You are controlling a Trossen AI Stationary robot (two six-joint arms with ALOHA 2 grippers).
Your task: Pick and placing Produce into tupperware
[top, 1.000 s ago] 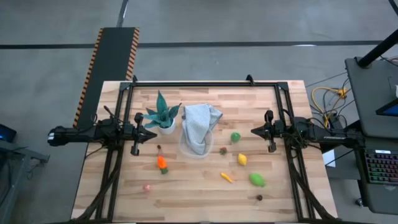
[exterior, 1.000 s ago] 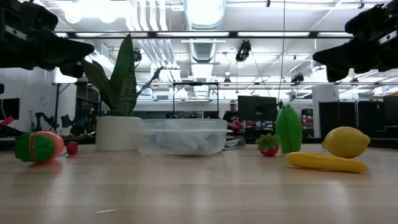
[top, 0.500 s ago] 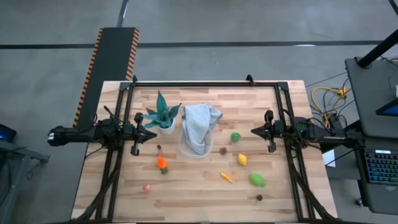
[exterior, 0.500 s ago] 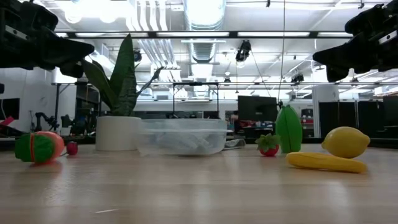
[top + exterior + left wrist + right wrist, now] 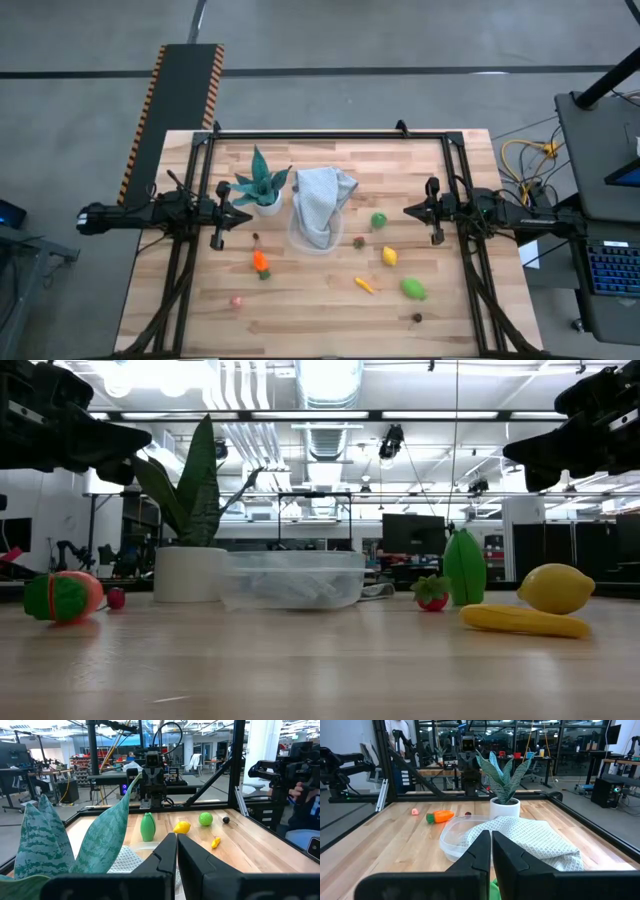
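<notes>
Both grippers hover shut above the table and touch nothing. My left gripper (image 5: 247,214) is beside the teal plant's white pot (image 5: 267,208); my right gripper (image 5: 406,211) is just right of a round green piece (image 5: 378,220). The clear tub (image 5: 314,238) stands on the table at its middle, and a pale grey cloth (image 5: 322,203) lies draped over its far rim and into it. Produce lies scattered on the wood: an orange carrot (image 5: 260,262), a pink piece (image 5: 237,300), a lemon (image 5: 389,256), a yellow-orange piece (image 5: 365,285), a green piece (image 5: 413,289) and a dark brown one (image 5: 417,318).
A small strawberry-like piece (image 5: 359,241) lies just right of the tub, and a tiny dark piece (image 5: 256,237) just left of it. A black metal frame (image 5: 330,133) borders the table's far and side edges. The table's near strip holds only a few of the pieces.
</notes>
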